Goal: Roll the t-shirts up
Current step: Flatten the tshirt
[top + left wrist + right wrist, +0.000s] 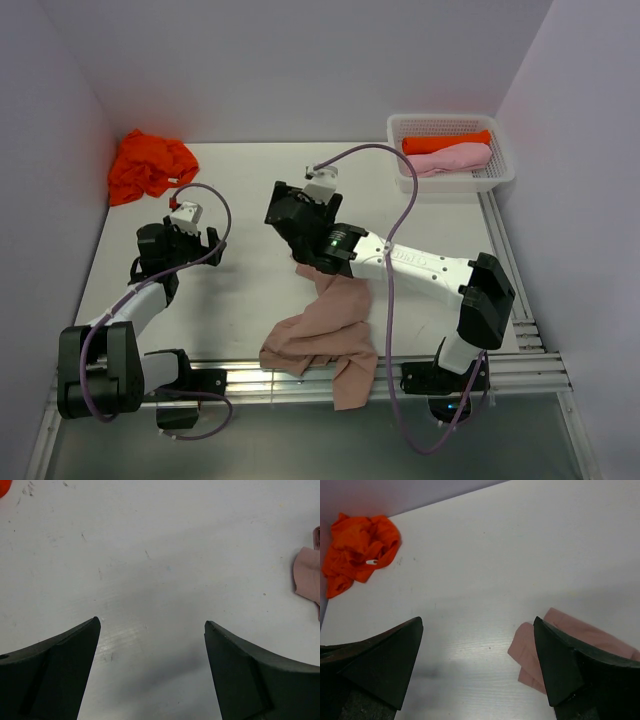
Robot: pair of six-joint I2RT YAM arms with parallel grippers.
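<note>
A dusty pinkish-brown t-shirt point(325, 330) lies crumpled at the table's front centre, one end hanging over the near edge. Its corner shows in the left wrist view point(306, 577) and in the right wrist view point(530, 650). My right gripper point(290, 215) point(478, 620) hovers open just behind that shirt, its right finger over the corner, holding nothing. My left gripper point(185, 250) point(152, 622) stands open over bare table at the left. A crumpled orange t-shirt point(148, 165) point(360, 550) lies at the back left corner.
A white mesh basket point(455, 180) at the back right holds a rolled orange shirt point(445, 142) and a rolled light pink one point(450, 160). Walls close in the back and both sides. Metal rails point(300, 385) run along the near edge.
</note>
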